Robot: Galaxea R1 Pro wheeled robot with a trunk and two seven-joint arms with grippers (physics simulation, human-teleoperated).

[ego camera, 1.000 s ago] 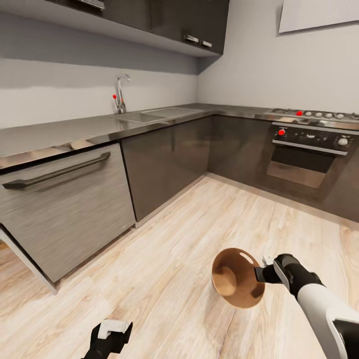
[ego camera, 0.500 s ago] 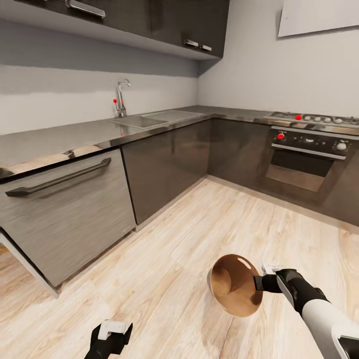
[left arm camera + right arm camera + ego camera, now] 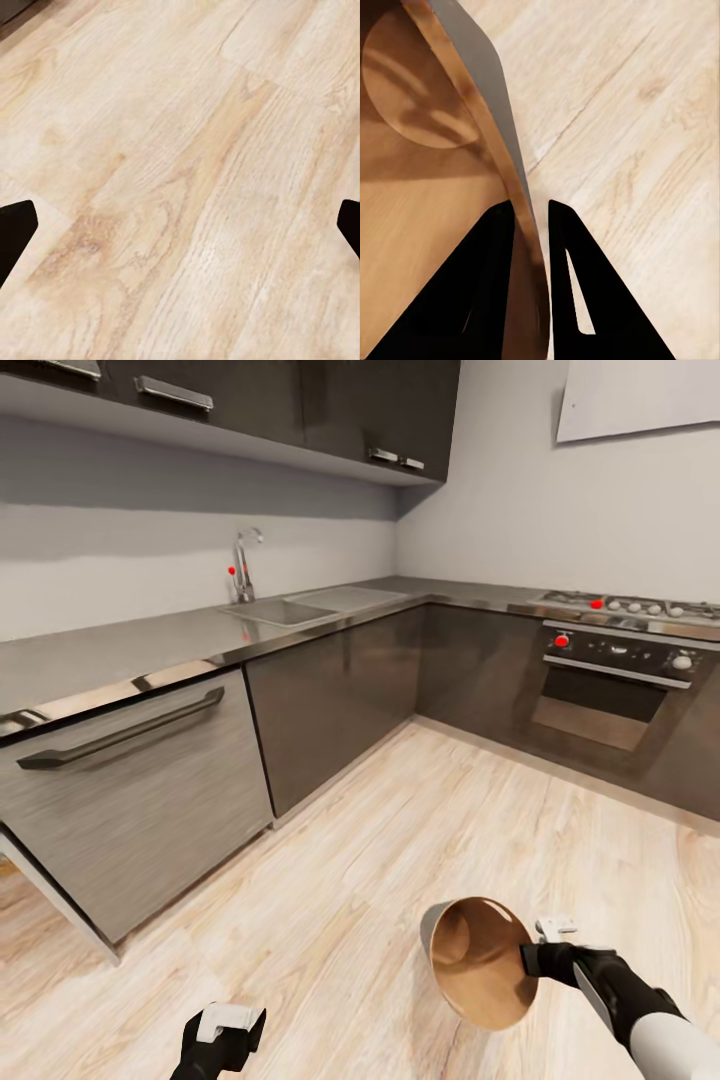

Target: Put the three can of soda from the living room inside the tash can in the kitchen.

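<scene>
Lower and nearer the camera than 1 second ago, the round tapered grey trash can with smooth brown inside [image 3: 483, 962] hangs tipped, mouth toward the camera, above the pale wood-plank floor [image 3: 330, 880]; the right gripper [image 3: 530, 957] is clenched on its thin rim; the left gripper [image 3: 180, 229] is released, 2 black fingertips [image 3: 13, 229] wide apart; glossy dark grey cabinets [image 3: 335, 690] carry a steel countertop [image 3: 150, 645].
</scene>
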